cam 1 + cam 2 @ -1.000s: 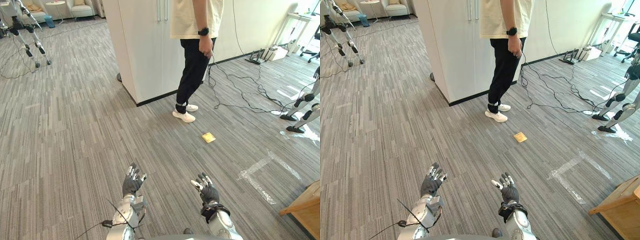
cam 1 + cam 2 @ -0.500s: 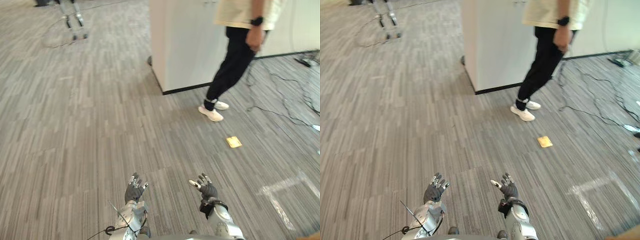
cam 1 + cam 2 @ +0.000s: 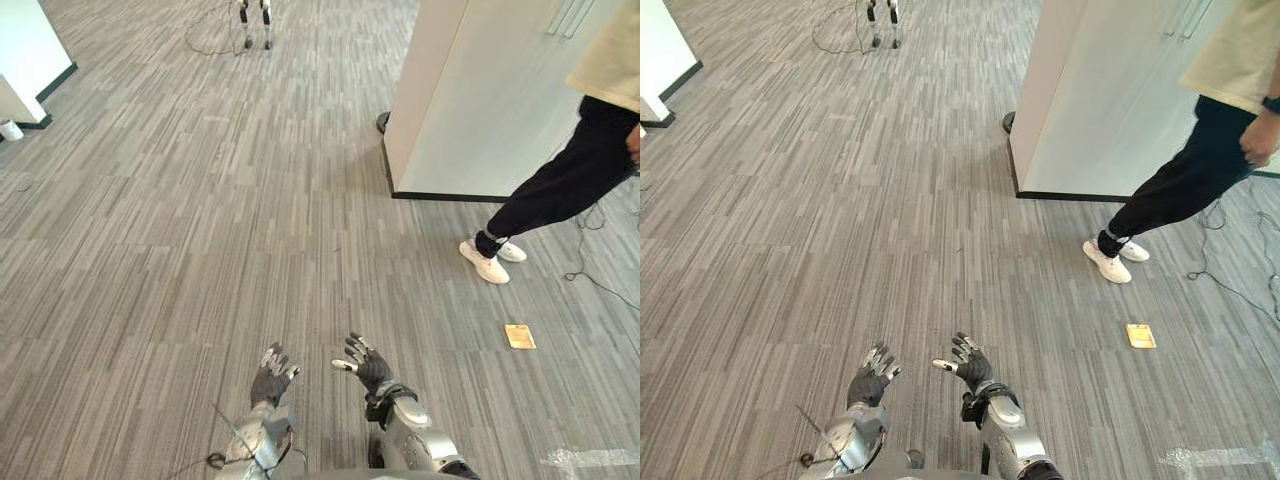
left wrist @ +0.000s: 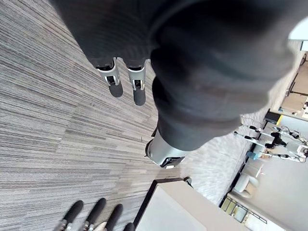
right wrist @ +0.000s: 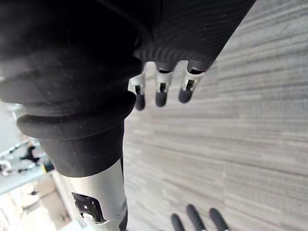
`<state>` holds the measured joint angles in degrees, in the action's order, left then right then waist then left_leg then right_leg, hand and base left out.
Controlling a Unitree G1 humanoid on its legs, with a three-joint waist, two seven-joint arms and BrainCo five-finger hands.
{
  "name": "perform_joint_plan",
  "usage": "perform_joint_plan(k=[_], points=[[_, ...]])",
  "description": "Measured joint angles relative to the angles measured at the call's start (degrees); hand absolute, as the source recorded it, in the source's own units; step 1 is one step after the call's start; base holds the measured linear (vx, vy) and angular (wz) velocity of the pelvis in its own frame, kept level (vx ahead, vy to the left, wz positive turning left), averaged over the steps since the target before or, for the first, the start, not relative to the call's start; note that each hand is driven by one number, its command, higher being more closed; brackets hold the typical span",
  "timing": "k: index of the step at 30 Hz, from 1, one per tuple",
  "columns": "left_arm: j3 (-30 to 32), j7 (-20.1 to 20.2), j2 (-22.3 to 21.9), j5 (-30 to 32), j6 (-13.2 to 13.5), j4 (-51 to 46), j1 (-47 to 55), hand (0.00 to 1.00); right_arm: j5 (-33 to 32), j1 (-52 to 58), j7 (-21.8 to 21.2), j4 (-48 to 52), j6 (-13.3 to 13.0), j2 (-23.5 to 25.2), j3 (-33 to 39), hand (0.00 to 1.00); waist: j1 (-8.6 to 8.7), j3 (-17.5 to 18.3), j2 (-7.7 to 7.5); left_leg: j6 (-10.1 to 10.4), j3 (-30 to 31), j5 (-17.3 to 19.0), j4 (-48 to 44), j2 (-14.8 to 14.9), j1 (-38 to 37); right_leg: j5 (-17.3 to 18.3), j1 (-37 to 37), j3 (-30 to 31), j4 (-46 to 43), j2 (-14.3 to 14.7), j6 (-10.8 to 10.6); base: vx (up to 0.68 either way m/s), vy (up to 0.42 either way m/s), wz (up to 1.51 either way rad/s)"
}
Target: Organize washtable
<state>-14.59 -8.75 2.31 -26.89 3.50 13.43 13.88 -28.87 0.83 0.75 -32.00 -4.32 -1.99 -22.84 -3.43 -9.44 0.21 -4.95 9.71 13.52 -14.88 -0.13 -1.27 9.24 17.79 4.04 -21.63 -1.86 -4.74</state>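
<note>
Mostly it's grey striped carpet (image 3: 150, 250), with a big white cabinet (image 3: 480, 90) in the upper right and a person (image 3: 570, 190) mid-stride at its lower right side. At bottom centre the left hand (image 3: 270, 372) and right hand (image 3: 366, 366) hover side by side over the carpet, fingers spread wide, nothing in either. The smallest bit is a yellow square (image 3: 519, 336) lying flat at lower right, near the person's shoes.

I can't tell where the washtable is from here, so I'd say organizing hasn't begun. All of it is left, finding the table first.

The right eye view catches the person's watch (image 3: 1271, 103). The left wrist view picks up pale furniture (image 4: 245, 185) far off, and the right wrist view gives its straight fingers (image 5: 161, 94) up close.
</note>
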Motion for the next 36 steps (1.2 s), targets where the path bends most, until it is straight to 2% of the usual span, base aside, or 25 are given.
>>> perform_joint_plan(k=[2, 5, 6, 7, 8, 9, 11, 12, 13, 15, 17, 19, 22, 24, 25, 26, 27, 28, 29, 30, 31, 33, 34, 35, 36], points=[[-0.33, -0.02, 0.06, -0.56, 0.27, 0.18, -1.77, 0.00, -0.31, 0.13, 0.21, 0.04, 0.44, -0.66, -0.01, 0.00, 0.94, -0.39, 0.02, 1.22, 2.90, 2.43, -1.94, -0.39, -1.34, -2.75, 0.56, 1.08, 6.36, -0.38, -0.05, 0.33, -0.166, 0.91], [-0.71, -0.03, 0.06, -1.29, 0.94, 0.46, -2.35, 0.00, -0.86, 1.29, 0.18, 3.44, 0.47, -0.44, 0.07, 0.00, 1.40, -0.34, -1.77, 3.28, 7.45, 8.10, -4.62, -0.99, -3.30, -8.57, 0.76, 0.64, 7.88, -2.10, 0.26, 0.37, -0.319, 0.90], [-1.18, -0.02, -0.11, -1.40, 0.91, 1.15, -2.17, 0.00, -0.91, 1.30, 0.18, 4.08, 0.48, -0.66, 0.27, 0.00, 1.38, 0.15, -1.51, 4.26, 8.51, 9.95, -5.12, 0.22, -3.86, -11.51, 1.58, -0.49, 4.67, -1.16, 0.95, 0.43, -0.386, 0.56], [-1.67, 0.03, -0.52, -1.42, 0.85, 2.44, -1.65, 0.00, -0.88, 1.04, 0.17, 4.27, 0.40, -1.17, 0.70, 0.00, 1.16, 0.85, 1.59, 5.49, 9.41, 11.01, -5.22, 3.72, -4.23, -9.46, 2.14, -2.73, 2.27, 1.44, 2.45, 0.53, -0.428, 0.52], [-1.67, 0.00, -1.32, -1.55, 0.74, 3.25, -1.35, 0.00, -0.86, 0.59, 0.23, 4.23, 0.40, -1.31, 1.58, 0.00, 1.32, 1.06, 3.07, 7.40, 9.03, 9.78, -7.36, 5.86, -3.07, -7.80, 2.17, -4.85, 1.89, 2.86, 3.90, 0.42, -0.338, 0.41], [-1.67, 0.00, -1.55, -1.71, 0.70, 3.50, -1.37, 0.00, -0.86, 0.59, 0.26, 4.21, 0.41, -1.26, 2.19, 0.00, 1.41, 1.08, 3.16, 8.53, 8.67, 8.65, -9.52, 6.35, -1.79, -7.35, 1.93, -5.89, 1.78, 3.11, 4.19, 0.43, -0.348, 0.49], [-1.52, -0.06, -1.58, -2.81, 0.48, 4.45, -1.39, 0.00, -1.02, 1.78, 0.45, 4.27, 0.39, -1.49, 2.79, 0.00, 1.87, 1.03, 3.05, 10.00, 3.81, 1.78, -22.54, 8.66, 2.25, -5.14, -3.97, -8.96, 3.98, 5.09, 7.13, 0.43, -0.359, 0.51], [-1.51, -0.06, -1.55, -2.95, 0.44, 4.47, -1.41, 0.00, -1.14, 2.29, 0.45, 4.33, 0.27, -1.44, 2.72, 0.00, 1.95, 1.01, 2.78, 10.02, 0.22, -2.12, -27.86, 10.47, 4.08, -4.61, -7.09, -9.16, 5.78, 6.00, 7.88, 0.36, -0.283, 0.28], [-1.44, -0.06, -1.60, -3.06, 0.46, 4.47, -1.58, 0.00, -1.38, 2.49, 0.46, 4.38, 0.12, -1.40, 2.75, 0.00, 2.00, 0.89, 2.53, 9.78, -2.69, -2.94, -32.05, 12.13, 5.42, -4.27, -9.08, -9.19, 7.13, 6.50, 8.40, 0.43, -0.314, 0.06], [-1.13, -0.16, -2.11, -4.04, 0.46, 4.48, -1.79, 0.00, -1.63, 3.14, 0.79, 4.39, -0.22, -1.29, 3.27, 0.00, 2.27, 0.98, 1.96, 7.41, -11.80, -1.35, -44.06, 15.62, 11.11, -3.79, -14.38, -9.06, 11.00, 7.26, 9.34, 0.45, -0.271, 0.05], [-0.59, -0.60, -2.82, -4.61, 0.46, 4.27, -2.23, 0.00, -1.96, 4.36, 2.50, 4.37, -0.33, -0.94, 5.69, 0.00, 2.27, 0.94, 1.80, 5.24, -16.17, 0.35, -45.11, 15.36, 16.64, -3.33, -18.70, -8.84, 14.08, 7.24, 10.11, 0.37, -0.110, 0.02], [0.04, -1.32, -2.72, -4.60, 0.46, 4.17, -2.42, 0.00, -2.04, 4.90, 2.88, 4.38, -0.34, -0.70, 6.85, 0.00, 2.17, 0.76, 1.51, 4.45, -16.45, 0.85, -41.31, 14.26, 19.87, -2.76, -21.10, -8.66, 15.69, 7.10, 10.61, 0.33, -0.004, -0.04], [1.80, -1.52, -2.65, -4.39, 0.46, 3.87, -3.08, 0.00, -1.88, 5.89, 3.01, 4.62, -0.35, -0.62, 7.87, 0.00, 1.14, -0.68, -1.08, 5.43, -17.52, 0.16, -25.45, 10.84, 23.55, -0.20, -25.89, -8.40, 16.95, 4.12, 9.71, 0.36, 0.070, 0.01], [2.32, -1.83, -2.78, -3.95, 0.49, 2.12, -2.66, 0.00, -1.16, 5.60, 3.35, 4.87, -0.46, -0.73, 8.88, 0.00, 0.55, -0.73, -1.38, 11.36, -15.58, -4.47, -6.68, 10.16, 24.63, 2.31, -27.70, -6.81, 16.69, 3.07, 7.90, 0.36, 0.146, -0.29], [2.63, -1.97, -2.91, -3.96, 0.50, 1.64, -2.48, 0.00, -0.63, 5.39, 3.42, 4.87, -0.50, -0.72, 8.86, 0.00, 0.38, -0.65, -1.17, 11.93, -14.57, -6.13, -2.36, 10.52, 24.49, 2.98, -28.14, -5.97, 16.62, 3.07, 7.28, 0.37, 0.229, -0.72], [3.56, -2.53, -3.28, -3.94, 0.53, 1.47, -2.60, 0.00, 0.14, 5.10, 3.63, 4.87, -0.52, -0.66, 8.75, 0.00, -0.41, -0.31, -0.63, 13.76, -14.16, -9.53, 3.10, 12.12, 24.15, 4.31, -28.79, -3.54, 16.23, 2.99, 6.27, 0.40, 0.299, -0.92], [4.07, -2.68, -3.38, -3.94, 0.64, 1.19, -2.67, 0.00, 0.30, 4.69, 3.90, 4.84, -0.53, -0.51, 8.64, 0.00, -0.80, -0.17, -0.39, 15.35, -14.34, -12.13, 4.13, 13.18, 23.17, 5.64, -29.04, -1.42, 15.10, 2.59, 5.40, 0.48, 0.390, -1.10], [4.76, -2.83, -3.18, -3.93, 0.87, 1.04, -2.72, 0.00, 0.42, 4.04, 4.08, 4.53, -0.52, -0.18, 8.62, 0.00, -0.71, -0.08, -1.16, 16.29, -15.31, -15.33, 2.63, 13.17, 22.69, 6.87, -28.97, 0.57, 13.83, 1.55, 4.20, 0.47, 0.389, -1.15], [6.15, -2.96, -2.41, -3.93, 0.98, 0.30, -2.76, 0.00, 0.45, 3.20, 4.02, 4.27, -0.52, 1.15, 8.58, 0.00, -0.63, -0.01, -2.87, 16.05, -16.44, -15.21, -2.14, 13.18, 23.61, 7.31, -28.01, 2.68, 11.54, 0.24, 3.61, 0.37, 0.309, -0.95], [6.26, -3.02, -2.17, -3.93, 1.06, 0.08, -2.70, 0.00, 0.38, 2.95, 3.98, 4.27, -0.60, 1.55, 8.62, 0.00, -0.55, 0.05, -3.12, 15.45, -16.49, -14.86, -5.04, 13.36, 24.12, 7.27, -27.86, 3.38, 10.53, -0.10, 3.55, 0.36, 0.302, -0.98], [6.18, -2.94, -2.06, -3.92, 1.08, 0.10, -2.71, 0.00, 0.34, 2.99, 3.94, 4.22, -0.62, 1.87, 8.59, 0.00, -0.51, 0.30, -3.54, 12.87, -17.66, -12.02, -10.85, 13.64, 24.56, 7.23, -27.76, 4.72, 7.68, -1.06, 3.48, 0.37, 0.335, -0.75], [5.64, -2.77, -1.76, -3.83, 1.08, 0.11, -3.02, 0.00, 0.34, 3.47, 3.26, 4.21, -0.64, 1.98, 8.83, 0.00, -0.21, 1.35, -4.43, 11.01, -20.20, -7.49, -14.50, 12.76, 23.70, 6.84, -24.14, 5.25, -1.59, -2.60, 2.97, 0.37, 0.352, -0.51], [5.46, -2.73, -0.62, -3.43, 0.89, 0.16, -3.95, 0.00, 0.39, 3.46, 2.97, 4.17, -0.65, 2.67, 9.16, 0.00, 0.01, 1.48, -4.92, 9.82, -21.69, -5.71, -14.79, 11.21, 22.36, 4.43, -19.43, 5.05, -11.58, -3.84, 0.74, 0.34, 0.317, -0.10], [5.40, -2.82, -0.28, -2.64, 0.77, 0.18, -4.50, 0.00, 0.25, 3.37, 3.12, 3.98, -0.64, 2.82, 9.78, 0.00, 1.00, 1.47, -4.94, 8.97, -22.48, -4.44, -13.65, 9.69, 20.20, -1.64, -15.27, 4.72, -20.46, -4.61, 1.13, 0.32, 0.292, 0.03], [5.44, -2.85, 0.07, -2.17, 0.73, 0.18, -4.50, 0.00, -0.01, 3.41, 3.14, 3.85, -0.67, 2.95, 9.90, 0.00, 1.55, 1.38, -4.80, 8.72, -22.56, -4.22, -12.30, 8.95, 18.41, -5.91, -13.84, 4.50, -23.87, -4.92, 1.03, 0.30, 0.256, 0.11]])
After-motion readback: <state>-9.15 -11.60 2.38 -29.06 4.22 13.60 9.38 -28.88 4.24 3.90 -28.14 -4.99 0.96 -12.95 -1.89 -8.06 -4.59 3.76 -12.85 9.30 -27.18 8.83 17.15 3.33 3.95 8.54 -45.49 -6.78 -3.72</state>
